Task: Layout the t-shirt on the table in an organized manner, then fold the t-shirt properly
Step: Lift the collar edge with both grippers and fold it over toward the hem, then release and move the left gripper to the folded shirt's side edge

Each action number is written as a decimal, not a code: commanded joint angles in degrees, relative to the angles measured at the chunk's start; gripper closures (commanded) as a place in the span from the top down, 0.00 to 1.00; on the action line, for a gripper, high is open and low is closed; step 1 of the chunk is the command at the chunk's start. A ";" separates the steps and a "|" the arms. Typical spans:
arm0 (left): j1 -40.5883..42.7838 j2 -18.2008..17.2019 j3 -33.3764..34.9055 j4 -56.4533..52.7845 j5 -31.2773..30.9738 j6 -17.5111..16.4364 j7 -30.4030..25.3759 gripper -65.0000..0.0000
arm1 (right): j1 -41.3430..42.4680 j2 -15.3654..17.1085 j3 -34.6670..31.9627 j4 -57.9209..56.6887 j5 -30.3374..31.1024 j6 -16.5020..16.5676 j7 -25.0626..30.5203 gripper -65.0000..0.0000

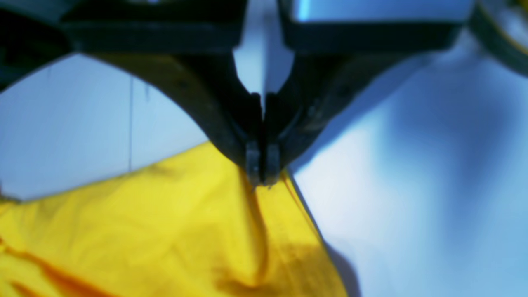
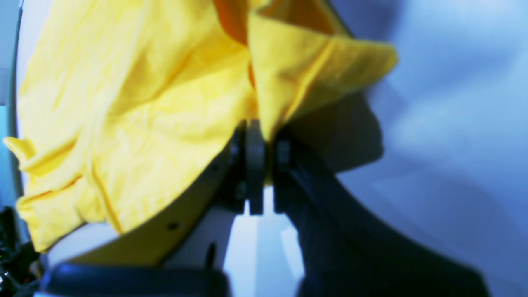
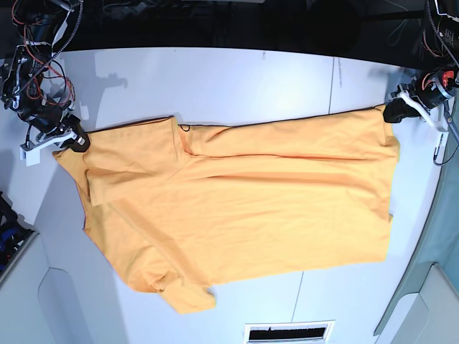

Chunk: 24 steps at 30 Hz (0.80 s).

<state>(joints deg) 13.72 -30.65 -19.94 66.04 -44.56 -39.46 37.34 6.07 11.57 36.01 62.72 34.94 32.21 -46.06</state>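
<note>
The orange-yellow t-shirt (image 3: 244, 208) lies stretched sideways across the white table (image 3: 237, 79), with its neck (image 3: 185, 129) toward the left and its hem toward the right. My left gripper (image 3: 393, 112) is shut on the shirt's far right corner; the left wrist view shows its jaws (image 1: 262, 179) pinching the cloth (image 1: 165, 231). My right gripper (image 3: 76, 140) is shut on the shirt's far left corner; the right wrist view shows the jaws (image 2: 260, 136) closed on a fold of cloth (image 2: 144, 103). One sleeve is bunched at the near left (image 3: 183, 294).
A thin dark seam (image 3: 333, 79) crosses the table at the right. Grey-green panels stand at the right edge (image 3: 437, 244) and near left (image 3: 29, 301). A slotted vent (image 3: 287, 333) sits at the front edge. Cables hang at the far left (image 3: 36, 50).
</note>
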 commanded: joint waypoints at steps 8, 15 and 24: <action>6.69 -3.87 -0.33 8.31 -2.67 -0.54 3.72 0.00 | -10.56 1.11 6.71 11.37 7.61 1.25 -3.19 0.00; 10.27 -4.28 -0.33 9.77 -5.97 -0.54 5.40 0.00 | -20.50 1.11 6.88 19.32 9.25 1.22 -3.45 0.00; 12.04 -4.46 -0.35 9.77 -9.16 -0.54 7.93 0.00 | -26.29 1.11 8.28 21.29 10.51 1.22 -3.23 0.00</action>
<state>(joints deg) 25.89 -33.85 -19.84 75.05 -52.64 -39.44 45.82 -20.08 11.73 43.62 83.05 44.47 33.06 -50.24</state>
